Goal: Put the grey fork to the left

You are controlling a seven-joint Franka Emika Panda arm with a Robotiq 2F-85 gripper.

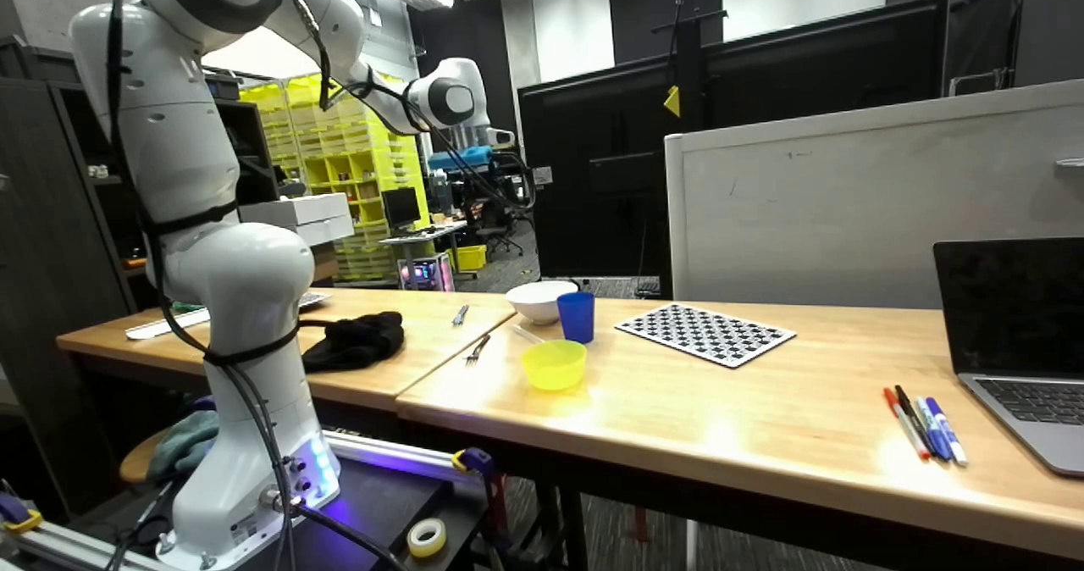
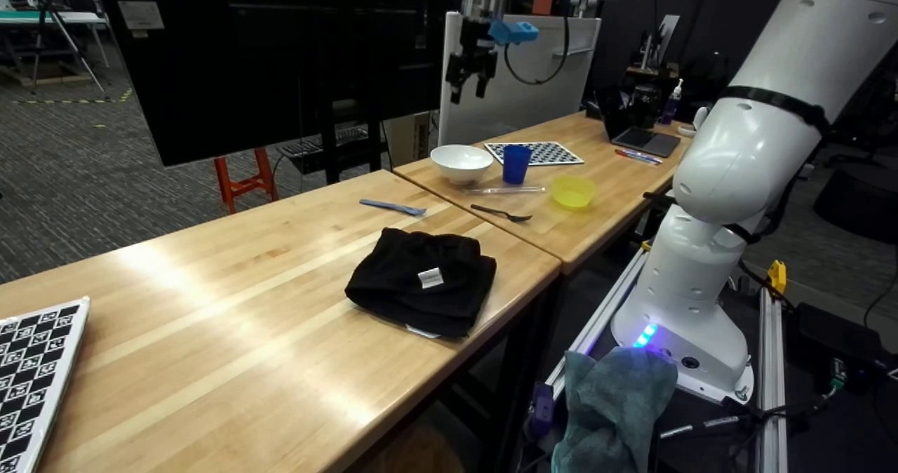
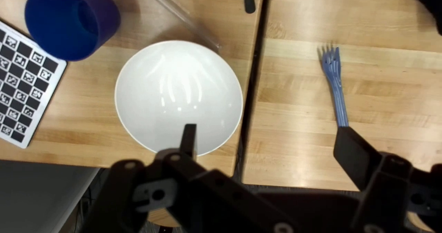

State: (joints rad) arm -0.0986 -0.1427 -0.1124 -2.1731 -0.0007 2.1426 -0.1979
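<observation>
On the black cloth (image 2: 414, 304), white tag (image 2: 431, 278) unreadable. Claw (image 2: 468, 95), spread wide and empty, hangs above wooden table (image 2: 210, 304). Blue-grey fork (image 3: 334, 77) lies cloth side of seam (image 3: 256, 53), dark fork (image 2: 501, 212) across; whiteboard (image 1: 847, 207) behind.

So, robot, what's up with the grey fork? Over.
Gripper open, empty, raised. Grey fork untouched, lying on the table. White bowl nearby, not covering it.

2 wooden tables (image 2: 210, 269) stand side by side; beyond are a whiteboard (image 1: 847, 215), yellow shelving (image 1: 339, 143) and grey carpet (image 2: 77, 171).
</observation>
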